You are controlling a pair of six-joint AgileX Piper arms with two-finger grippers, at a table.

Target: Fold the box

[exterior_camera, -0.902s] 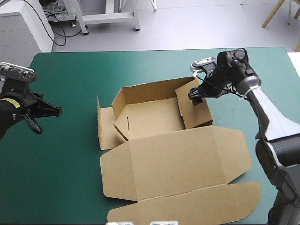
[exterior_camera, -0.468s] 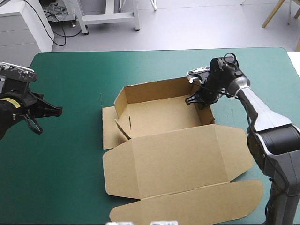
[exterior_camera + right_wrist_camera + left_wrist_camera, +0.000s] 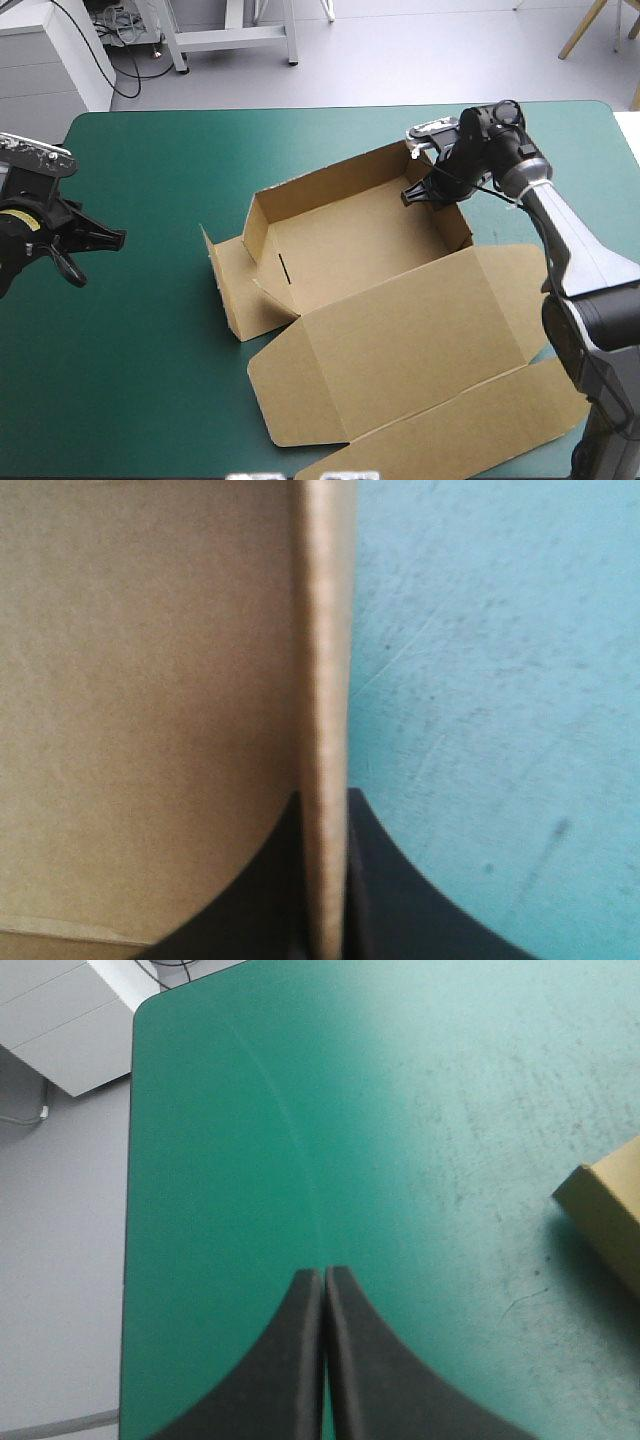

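Grippers, two: right gripper (image 3: pixel 325 802) clamps one box (image 3: pixel 400 340), apparently at its right wall; left gripper (image 3: pixel 325 1272) pressed together.

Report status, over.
Right gripper shut on the box, right wall. Left gripper shut, empty, well clear. Open tray, lid flat. Nothing in the way.

grey floor (image 3: pixel 400 60) beyond the teal-green table (image 3: pixel 150 350), white cabinet (image 3: pixel 50 60) at its far left.

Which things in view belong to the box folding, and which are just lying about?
Part of the job: the box, walls partly raised, lid flat; the right gripper, shut on the box; the left gripper, shut, apart from it.
Just there: the teal-green cover underneath.
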